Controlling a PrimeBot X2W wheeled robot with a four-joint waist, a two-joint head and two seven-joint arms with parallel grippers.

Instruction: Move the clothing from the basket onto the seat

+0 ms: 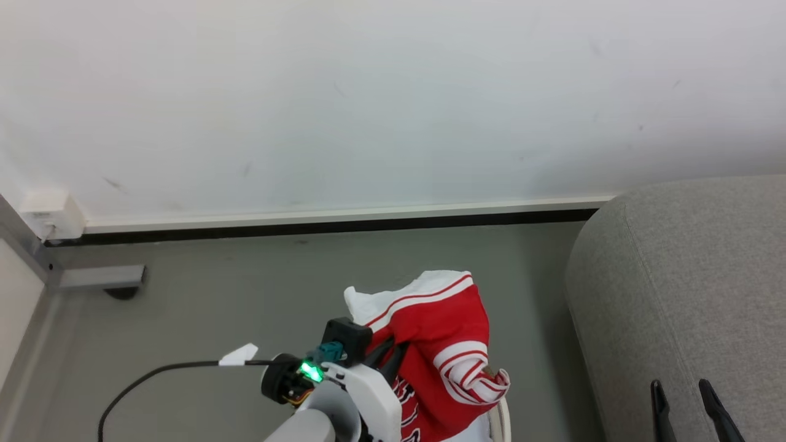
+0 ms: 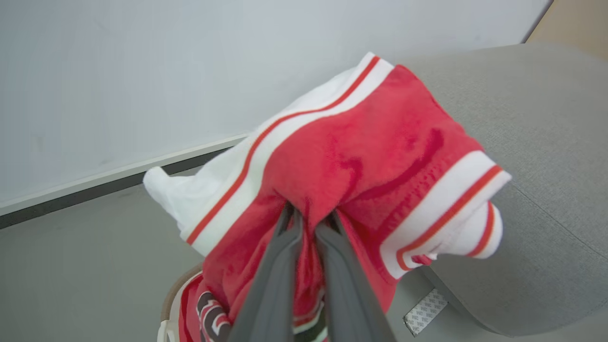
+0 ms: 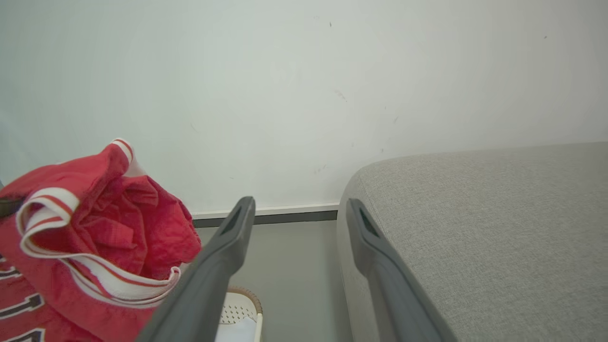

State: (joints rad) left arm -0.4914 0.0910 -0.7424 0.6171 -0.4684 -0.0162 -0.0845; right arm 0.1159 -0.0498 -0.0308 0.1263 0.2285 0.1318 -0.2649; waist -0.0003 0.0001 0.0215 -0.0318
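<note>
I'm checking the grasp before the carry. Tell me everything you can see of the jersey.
The jersey is red fabric with white-and-red striped trim and black white-outlined lettering low down. It is bunched and held up, pinched between the left gripper's closed fingers, its lower part hanging toward the basket, apart from the grey seat.

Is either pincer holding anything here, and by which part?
The left pincer is shut on the clothing, pinching a bunched fold of its red fabric near the striped trim. The right pincer is open and holds nothing.
</note>
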